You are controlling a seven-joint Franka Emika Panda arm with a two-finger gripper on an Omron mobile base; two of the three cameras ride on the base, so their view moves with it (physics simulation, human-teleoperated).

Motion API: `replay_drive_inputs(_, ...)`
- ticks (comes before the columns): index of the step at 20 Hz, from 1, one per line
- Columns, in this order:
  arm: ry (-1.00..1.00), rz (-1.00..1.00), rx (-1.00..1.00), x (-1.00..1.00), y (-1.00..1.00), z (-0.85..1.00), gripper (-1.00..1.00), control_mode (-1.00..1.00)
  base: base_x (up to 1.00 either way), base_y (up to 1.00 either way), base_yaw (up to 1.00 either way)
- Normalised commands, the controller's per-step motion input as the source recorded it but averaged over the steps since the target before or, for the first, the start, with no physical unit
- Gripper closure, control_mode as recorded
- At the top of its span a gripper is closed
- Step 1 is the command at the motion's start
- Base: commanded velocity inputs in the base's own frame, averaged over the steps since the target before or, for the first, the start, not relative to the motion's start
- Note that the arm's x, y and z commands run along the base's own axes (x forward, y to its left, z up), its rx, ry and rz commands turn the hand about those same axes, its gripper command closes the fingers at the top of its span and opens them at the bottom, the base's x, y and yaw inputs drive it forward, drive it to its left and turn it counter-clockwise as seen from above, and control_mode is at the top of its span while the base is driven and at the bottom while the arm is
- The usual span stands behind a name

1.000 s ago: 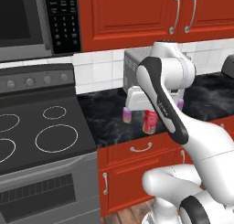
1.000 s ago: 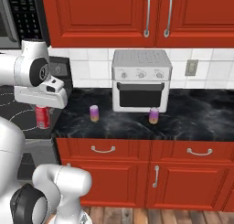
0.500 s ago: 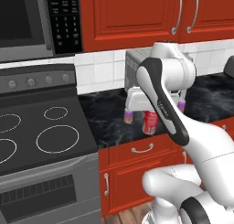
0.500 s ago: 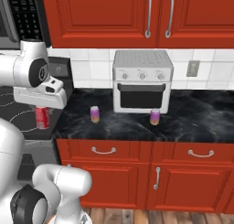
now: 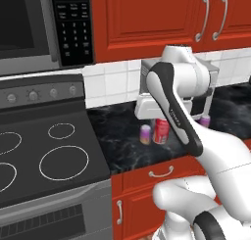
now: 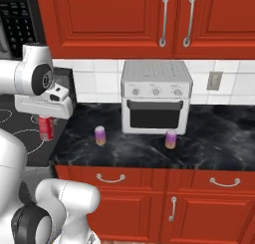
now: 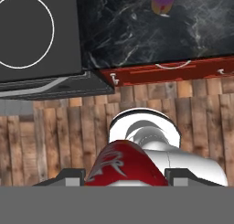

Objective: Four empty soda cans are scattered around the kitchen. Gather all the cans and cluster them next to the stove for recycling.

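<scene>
My gripper (image 5: 161,128) is shut on a red soda can (image 5: 161,132), held upright over the floor in front of the black counter (image 5: 122,136), near my own base. From the right base, the red soda can (image 6: 46,128) hangs under my gripper (image 6: 46,124) in line with the edge of the stove (image 6: 15,133). In the hand view the red soda can (image 7: 123,166) sits between the finger tips of the gripper (image 7: 123,175). One purple-pink soda can (image 5: 145,134) stands nearer the stove. Another purple-pink soda can (image 5: 204,120) stands farther right. Both purple-pink cans (image 6: 100,135) (image 6: 171,139) stand on the counter.
A silver toaster oven (image 6: 157,96) stands at the back of the counter (image 6: 209,148). A black microwave (image 5: 29,28) hangs over the stove. Red cabinets (image 6: 164,19) run above and red drawers (image 6: 112,181) below. Wood floor (image 7: 55,131) lies under the counter's front edge.
</scene>
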Motion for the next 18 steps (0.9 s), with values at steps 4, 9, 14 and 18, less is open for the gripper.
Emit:
replay_drive_inputs(4,0.0,0.0,0.0,0.0,0.0,0.0,1.0,1.0,0.42,0.07,0.0)
replay_drive_inputs(9,0.0,0.0,0.0,0.0,0.0,0.0,1.0,1.0,0.4,0.07,0.0)
replay_drive_inputs(14,0.0,0.0,0.0,0.0,0.0,0.0,1.0,1.0,0.06,0.02,0.0)
replay_drive_inputs(18,0.0,0.0,0.0,0.0,0.0,0.0,1.0,1.0,0.0,0.0,0.0)
